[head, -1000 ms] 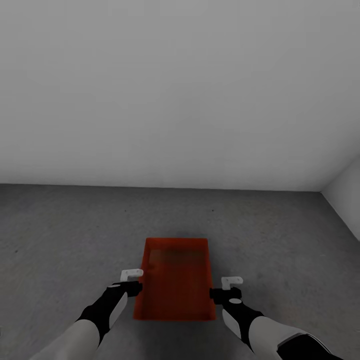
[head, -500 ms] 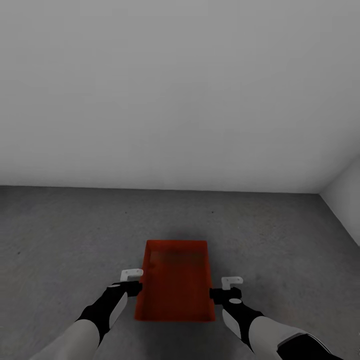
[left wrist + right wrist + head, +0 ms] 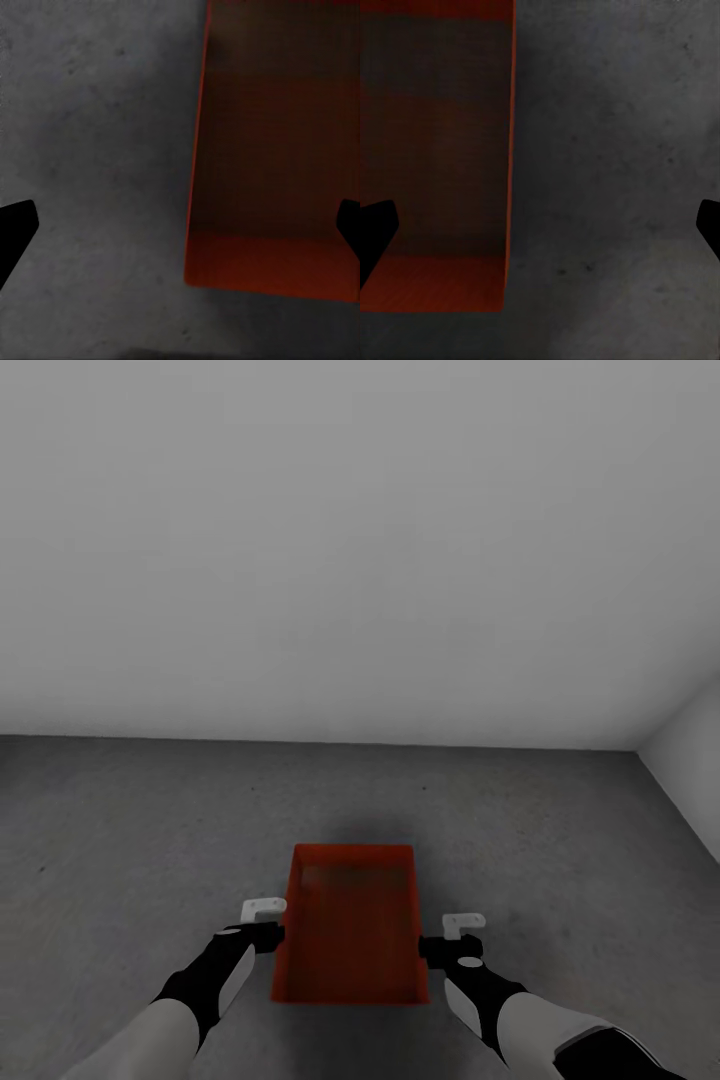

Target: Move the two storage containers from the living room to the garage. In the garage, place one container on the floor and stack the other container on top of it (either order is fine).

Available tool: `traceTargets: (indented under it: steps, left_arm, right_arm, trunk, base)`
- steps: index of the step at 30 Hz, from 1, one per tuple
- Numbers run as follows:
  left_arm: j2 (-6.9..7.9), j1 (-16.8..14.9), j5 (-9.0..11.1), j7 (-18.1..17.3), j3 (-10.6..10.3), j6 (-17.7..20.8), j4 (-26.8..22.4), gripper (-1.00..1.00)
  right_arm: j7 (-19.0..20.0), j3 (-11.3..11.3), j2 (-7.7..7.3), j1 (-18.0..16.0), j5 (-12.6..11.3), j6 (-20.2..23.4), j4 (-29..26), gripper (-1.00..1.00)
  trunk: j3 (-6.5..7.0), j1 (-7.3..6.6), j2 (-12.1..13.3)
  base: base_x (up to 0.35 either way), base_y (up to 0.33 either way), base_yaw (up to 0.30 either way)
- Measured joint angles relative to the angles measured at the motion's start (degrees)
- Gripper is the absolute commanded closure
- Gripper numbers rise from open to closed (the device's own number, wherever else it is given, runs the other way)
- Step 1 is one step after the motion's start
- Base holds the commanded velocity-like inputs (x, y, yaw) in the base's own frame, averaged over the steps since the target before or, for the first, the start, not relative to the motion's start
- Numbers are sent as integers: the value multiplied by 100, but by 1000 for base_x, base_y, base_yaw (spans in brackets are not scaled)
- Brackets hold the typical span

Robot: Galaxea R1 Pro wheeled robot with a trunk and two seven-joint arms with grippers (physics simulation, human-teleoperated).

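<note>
**Now: container down on the garage floor**

One orange-red storage container (image 3: 352,925) sits on the grey concrete floor (image 3: 120,840), short of the white wall (image 3: 360,560). Left gripper (image 3: 262,922) and right gripper (image 3: 452,935) flank it, both spread wide, holding nothing.

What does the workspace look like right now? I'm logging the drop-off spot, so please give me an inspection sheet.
Surface: dark grey speckled concrete floor, bare around the box.
Job's things: one orange-red storage container, open-topped, empty, upright on the floor; it sits between the two hands.
Clutter: nothing seen.
Grippers: left hand open beside the container's left wall, not gripping; right hand open beside its right wall, not gripping. In each wrist view one fingertip lies over the container, the other over the floor.
Cables: nothing seen.
Surroundings: plain white-grey wall ahead, a second wall meeting it at the right corner.
</note>
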Motion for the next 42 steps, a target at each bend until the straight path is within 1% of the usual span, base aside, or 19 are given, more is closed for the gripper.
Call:
traceTargets:
  steps: [37, 42]
  left_arm:
    - [-4, -1, 0, -6, 1, 0, 44, -100]
    - [-4, 0, 0, -6, -9, 0, 5, -100]
  right_arm:
    - [16, 1, 0, 0, 10, 27, 0, -100]
    - [19, 0, 1, 0, 5, 32, 5, -100]
  trunk:
    - [664, -813, 1484]
    - [665, -813, 1486]
  base:
    - [0, 0, 0]
    - [0, 0, 0]
